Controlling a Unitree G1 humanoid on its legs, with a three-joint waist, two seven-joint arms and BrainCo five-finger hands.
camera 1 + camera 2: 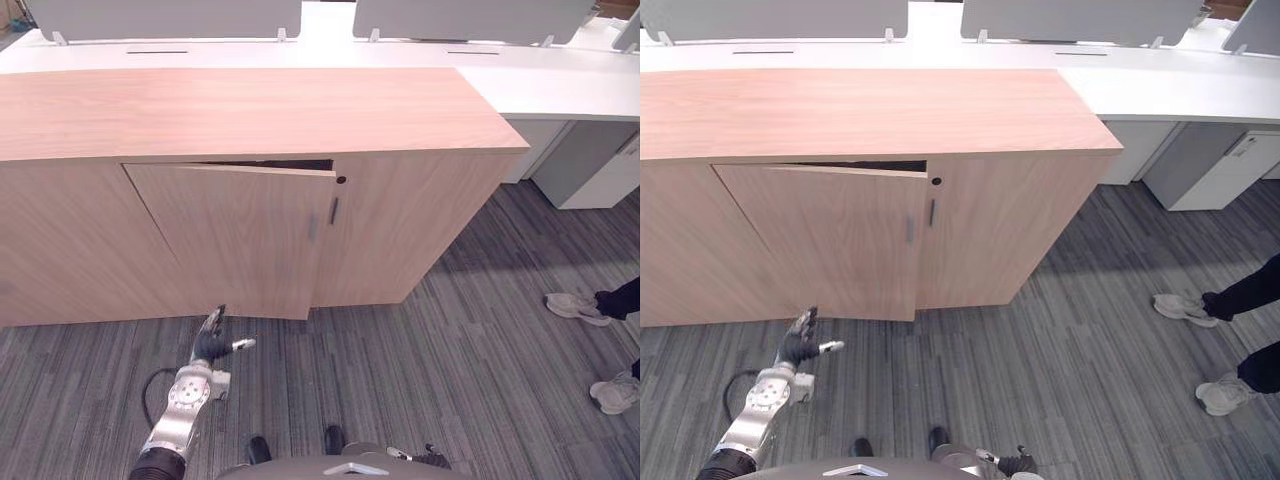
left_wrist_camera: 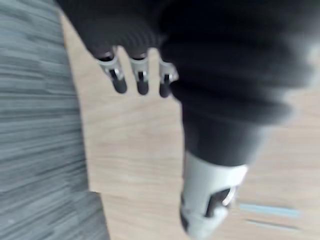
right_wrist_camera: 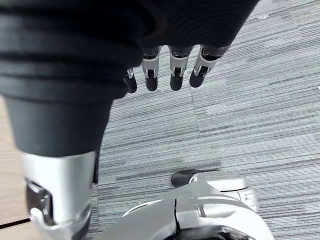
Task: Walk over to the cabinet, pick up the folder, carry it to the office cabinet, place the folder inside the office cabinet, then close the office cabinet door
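Folder is in neither robot hand. My guess is that it already lies inside the office cabinet [image 1: 250, 110], though the dark slit above the door does not let me tell.

Left eye view: the door [image 1: 235, 240] hangs ajar near the centre, its free edge on the 3 o'clock side. The left robot hand [image 1: 212, 345] hovers at 7 o'clock, just below the door's lower edge, released, with fingers straight. A person's shoes [image 1: 578, 308] stand on the floor [image 1: 450, 380] at 4 o'clock.

Right eye view: the right robot hand [image 1: 1018, 463] hangs low at 6 o'clock.

Left wrist view: straight fingers [image 2: 141, 82] face the door's wood; whether they touch it I cannot tell.

Right wrist view: relaxed fingers [image 3: 175, 75] over the floor, holding nothing.

Closing the door looks like the step in hand. The next move calls for a flat push on the free edge until it sits flush.
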